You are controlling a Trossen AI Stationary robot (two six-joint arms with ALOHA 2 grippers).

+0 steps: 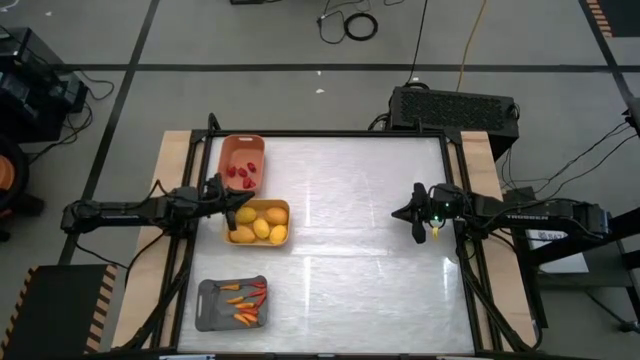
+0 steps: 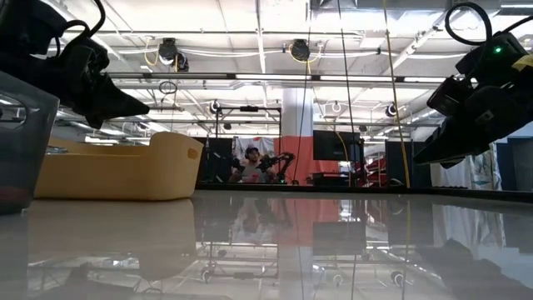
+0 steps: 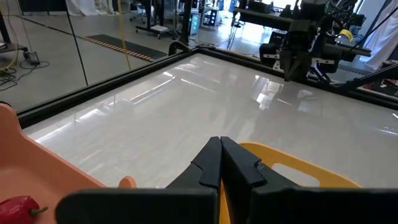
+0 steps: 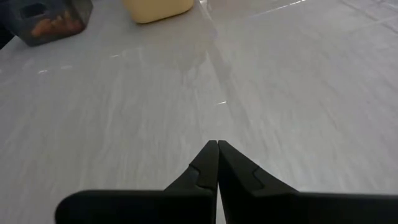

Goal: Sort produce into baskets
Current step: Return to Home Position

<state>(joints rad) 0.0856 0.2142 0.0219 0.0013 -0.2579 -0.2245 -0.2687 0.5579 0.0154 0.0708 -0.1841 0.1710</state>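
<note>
Grey plastic tray (image 1: 208,312): thin orange-red sticks (image 1: 246,303) lie along its length, clear only from overhead.
Left gripper (image 3: 220,142): pressed together over shallow yellow tray (image 1: 284,210).
Right gripper (image 4: 217,144): pressed together over white bench (image 1: 350,265).

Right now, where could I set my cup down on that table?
The wide middle of the table, between the yellow basket and the right claw, is bare. The left edge is crowded: salmon basket, grey basket, and the left claw hovering there.
</note>
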